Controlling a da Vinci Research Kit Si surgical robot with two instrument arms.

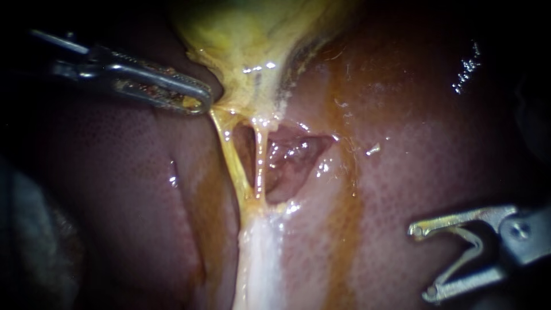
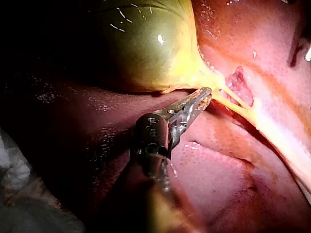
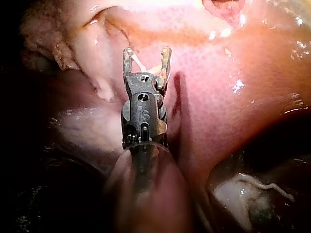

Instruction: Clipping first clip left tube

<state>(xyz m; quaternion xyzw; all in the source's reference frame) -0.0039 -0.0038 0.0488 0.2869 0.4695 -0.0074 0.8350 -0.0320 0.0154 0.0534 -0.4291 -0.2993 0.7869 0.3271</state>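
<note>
The yellow-green gallbladder (image 1: pixel 247 40) narrows downward into two thin yellow tubes. The left tube (image 1: pixel 232 158) slants down from the neck, and the right tube (image 1: pixel 260 161) runs straight down beside it. They meet at a pale band (image 1: pixel 258 252). My left instrument (image 1: pixel 201 100) comes in from the upper left, its jaws shut on the gallbladder's neck (image 2: pixel 194 80), as the left wrist view (image 2: pixel 206 94) also shows. My right instrument (image 1: pixel 423 263) hovers over the liver at the lower right, well away from the tubes. Its jaws stand wide open (image 3: pixel 146 52), with a pale, open V-shaped clip held between them.
The red-brown liver (image 1: pixel 402 143) surrounds everything. Between and right of the tubes lies a raw red hollow (image 1: pixel 293 152). A pale cloth (image 2: pixel 14 165) lies behind my left instrument's shaft. Whitish tissue (image 3: pixel 252 194) sits beside my right instrument's shaft.
</note>
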